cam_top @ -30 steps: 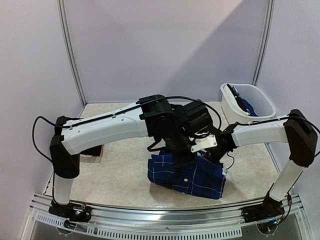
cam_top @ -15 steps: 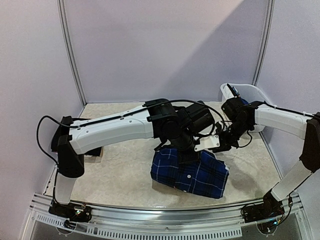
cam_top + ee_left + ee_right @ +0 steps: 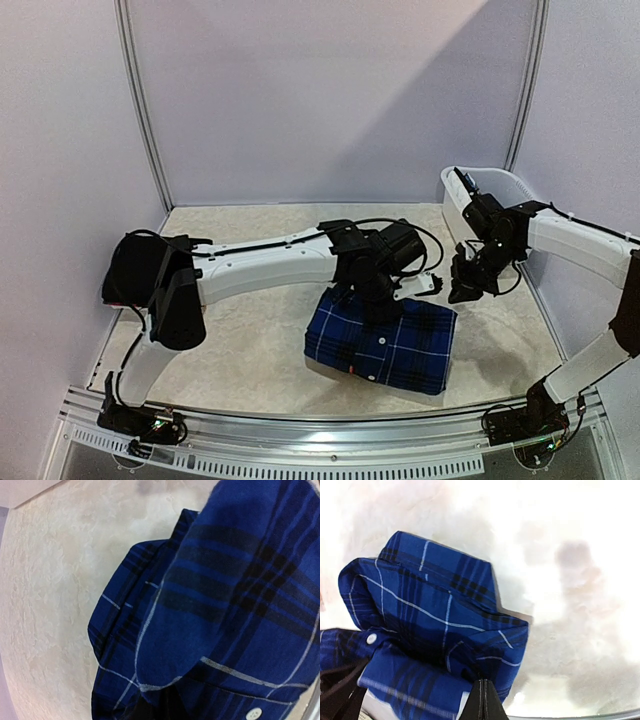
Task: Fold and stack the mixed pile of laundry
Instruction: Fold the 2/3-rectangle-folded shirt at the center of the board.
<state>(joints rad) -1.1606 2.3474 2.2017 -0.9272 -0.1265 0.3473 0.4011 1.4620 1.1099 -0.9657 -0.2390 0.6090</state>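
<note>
the white left arm point(image 3: 260, 262) reaches across the cream, fleecy-looking table point(image 3: 250, 345) and hides a strip of it. its left gripper point(image 3: 378, 298) is closed, above the table at the raised cloth of the blue plaid button shirt point(image 3: 385, 345); whether it pinches cloth i cannot tell. the shirt lies mid-table, a soft rough rectangle of woven checks with a white button point(image 3: 254, 713). just to its right the right gripper point(image 3: 481, 702) hangs closed and empty. the white plastic basket point(image 3: 500, 173) stands at the far right, partly behind that arm.

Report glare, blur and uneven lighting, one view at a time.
Right wrist: table blown out to white, blue plaid shirt sharp. Left wrist: shirt close to the lens and soft, table evenly lit. Top external: diagonal brighter band across the back wall.
</note>
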